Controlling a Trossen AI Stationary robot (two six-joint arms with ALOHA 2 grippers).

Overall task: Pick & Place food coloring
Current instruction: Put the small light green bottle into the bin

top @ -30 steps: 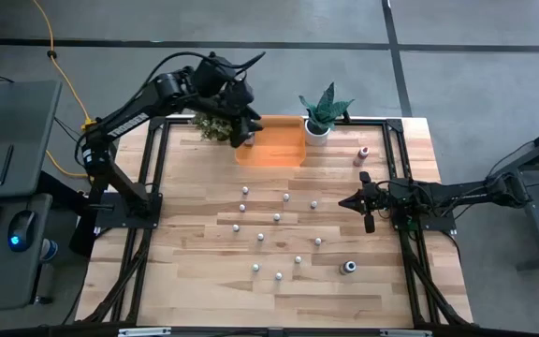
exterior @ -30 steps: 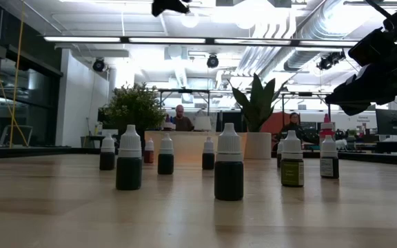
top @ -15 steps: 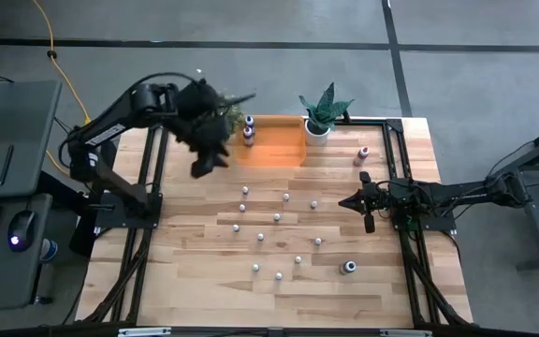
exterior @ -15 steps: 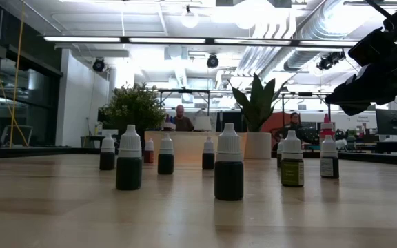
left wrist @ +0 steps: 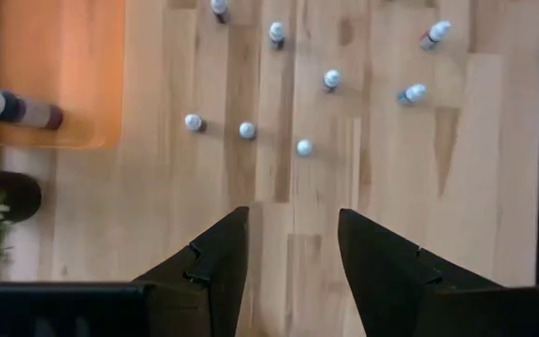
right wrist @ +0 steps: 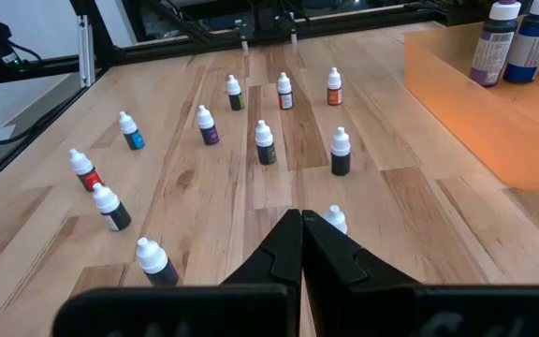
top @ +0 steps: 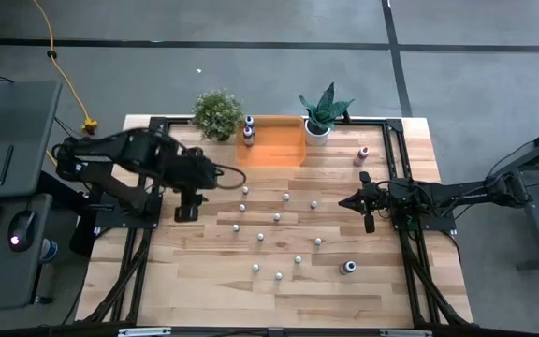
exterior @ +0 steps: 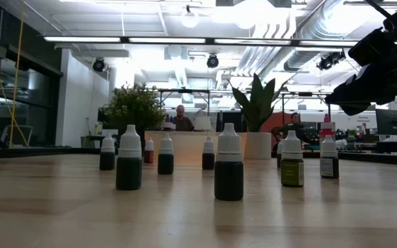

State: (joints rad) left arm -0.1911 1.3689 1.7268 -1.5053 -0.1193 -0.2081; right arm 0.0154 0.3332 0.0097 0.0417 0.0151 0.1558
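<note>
The left gripper [top: 186,208] is hanging over the left part of the wooden table [top: 204,281], its fingers [left wrist: 221,262] standing apart with only bare wood showing in the gap; it is holding nothing and touching nothing. The small white-capped food coloring bottles [top: 276,218] are standing scattered across the middle of the table, the nearest of them lying to the right of this gripper and apart from it. Two larger bottles [top: 248,129] are sitting in the left end of the orange tray [top: 274,150] at the far edge of the table, and in the left wrist view one of them [left wrist: 12,108] is showing at the tray's edge. A bushy potted plant [top: 218,114] is standing just beside the tray on its left, and a spiky-leaved potted plant [top: 322,112] is standing at the tray's right corner. The right gripper [top: 367,222] is waiting at the right side of the table with its fingers [right wrist: 288,248] pressed together and empty, a bottle [right wrist: 334,219] standing just beyond their tips. A pink-capped bottle [top: 363,154] is standing alone near the right rail, and a darker, wider bottle [top: 348,268] is sitting toward the near right. Nothing is standing between the left gripper and the nearest scattered bottles. In the low view, two people [exterior: 180,118] are sitting in the room behind the table.
</note>
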